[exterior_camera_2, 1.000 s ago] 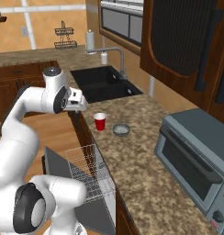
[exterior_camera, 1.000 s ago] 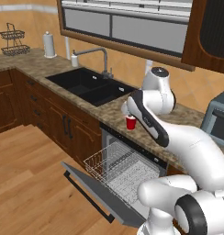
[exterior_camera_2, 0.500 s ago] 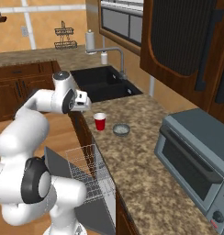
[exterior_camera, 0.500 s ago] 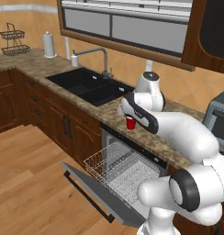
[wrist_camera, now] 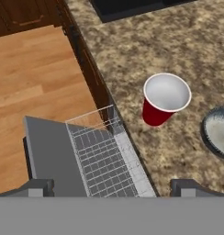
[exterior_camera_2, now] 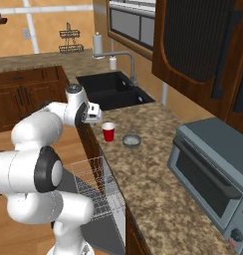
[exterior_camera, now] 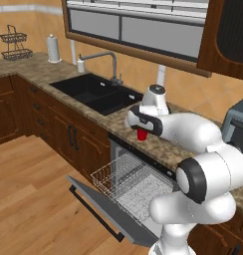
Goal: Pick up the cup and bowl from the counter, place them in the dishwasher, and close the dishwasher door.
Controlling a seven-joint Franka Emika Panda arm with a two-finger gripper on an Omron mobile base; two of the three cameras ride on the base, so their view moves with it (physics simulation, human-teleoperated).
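Observation:
The red cup (exterior_camera_2: 108,132) stands upright on the counter (exterior_camera_2: 153,194) near its front edge, with the grey bowl (exterior_camera_2: 131,141) just to its right. In the hand view the cup (wrist_camera: 162,98) shows its white inside and the bowl (wrist_camera: 219,131) is cut by the right edge. My gripper (exterior_camera_2: 94,116) hovers open and empty above the counter's edge, a little short of the cup. Its fingertips (wrist_camera: 185,187) stand wide apart. Below, the dishwasher door (exterior_camera: 101,211) lies dropped open, and the white wire rack (exterior_camera: 126,179) is pulled out. My arm partly covers the cup (exterior_camera: 142,134) in the left base view.
A black double sink (exterior_camera_2: 111,89) with a faucet sits left of the cup. A grey toaster oven (exterior_camera_2: 213,172) stands on the counter to the right. Dark wall cabinets (exterior_camera_2: 198,45) hang overhead. Wood floor (exterior_camera: 29,194) lies beside the open door.
My arm has swung its elbow round and the hand has shifted slightly toward the cup. The cup, bowl and dishwasher door have not moved.

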